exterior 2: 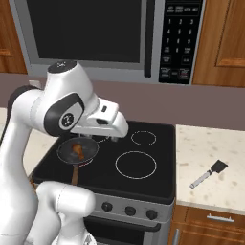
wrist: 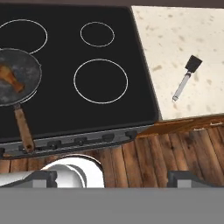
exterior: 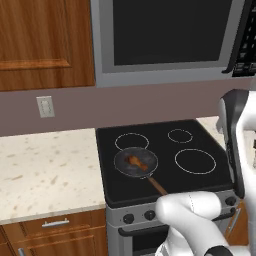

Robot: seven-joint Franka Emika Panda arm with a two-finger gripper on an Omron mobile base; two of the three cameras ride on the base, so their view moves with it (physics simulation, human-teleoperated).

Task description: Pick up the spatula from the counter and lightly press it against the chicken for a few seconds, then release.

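A spatula [exterior 2: 208, 174] with a black blade and a silver handle lies on the speckled counter right of the stove; in the hand view the spatula [wrist: 186, 76] is at the upper right. A brown chicken drumstick [exterior: 136, 162] [exterior 2: 78, 151] [wrist: 11, 78] rests in a dark pan [exterior: 122, 169] [exterior 2: 63, 152] [wrist: 28, 65] on the front left burner. My gripper [exterior 2: 109, 139] hangs above the stove beside the pan, well left of the spatula. Its fingertips [wrist: 43, 177] stand wide apart and open, with nothing between them.
The black stovetop [exterior 2: 158, 182] has knobs [exterior 2: 130, 210] along its front. A microwave [exterior 2: 95, 33] hangs above it. The pan's wooden handle [wrist: 22, 129] points toward the stove front. More counter [exterior: 45, 170] lies left of the stove, with a wall outlet [exterior: 45, 106] behind.
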